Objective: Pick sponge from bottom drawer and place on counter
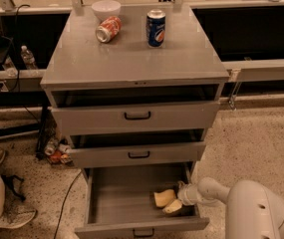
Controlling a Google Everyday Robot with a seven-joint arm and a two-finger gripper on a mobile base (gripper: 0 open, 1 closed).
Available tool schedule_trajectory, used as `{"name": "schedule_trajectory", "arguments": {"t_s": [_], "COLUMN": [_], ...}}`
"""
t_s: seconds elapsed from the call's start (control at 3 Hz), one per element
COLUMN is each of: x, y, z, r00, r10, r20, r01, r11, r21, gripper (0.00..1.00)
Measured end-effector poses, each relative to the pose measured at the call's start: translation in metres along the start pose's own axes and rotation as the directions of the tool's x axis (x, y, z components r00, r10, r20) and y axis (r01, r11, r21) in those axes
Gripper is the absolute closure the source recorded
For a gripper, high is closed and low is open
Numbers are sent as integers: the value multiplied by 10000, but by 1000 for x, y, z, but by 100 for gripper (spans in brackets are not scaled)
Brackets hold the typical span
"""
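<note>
The pale yellow sponge [163,197] lies on the floor of the open bottom drawer [116,203], towards its right side. My gripper [176,203] reaches into the drawer from the right, low over the drawer floor, right beside the sponge and touching or nearly touching its right end. My white arm [261,208] fills the lower right corner. The counter [131,59] is the flat grey top of the cabinet, above the three drawers.
On the counter stand a blue can [156,28], a red can on its side [108,29] and a white bowl [106,8]. The top drawer [136,116] and middle drawer [138,155] are slightly open. Cans and cables lie on the floor at left [54,151].
</note>
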State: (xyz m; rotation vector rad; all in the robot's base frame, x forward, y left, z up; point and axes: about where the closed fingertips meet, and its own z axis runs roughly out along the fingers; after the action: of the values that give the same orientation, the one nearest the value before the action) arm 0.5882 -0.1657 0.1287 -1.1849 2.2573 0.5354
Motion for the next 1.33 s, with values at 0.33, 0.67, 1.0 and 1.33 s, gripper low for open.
{"name": "schedule_trajectory", "arguments": {"t_s": [0.33, 0.67, 1.0, 1.33], "x": [0, 0, -3, -8], "y": [1, 3, 5, 7], "z": [9, 12, 6, -4], "r00": [10000, 9999, 9987, 9961], "r10": [-31, -49, -61, -203], "r20": [-33, 115, 515, 863], "r01": [31, 51, 75, 223], "r11": [9999, 9998, 9996, 9995], "r21": [-102, -212, -274, -217], "gripper": [10, 35, 66, 89]}}
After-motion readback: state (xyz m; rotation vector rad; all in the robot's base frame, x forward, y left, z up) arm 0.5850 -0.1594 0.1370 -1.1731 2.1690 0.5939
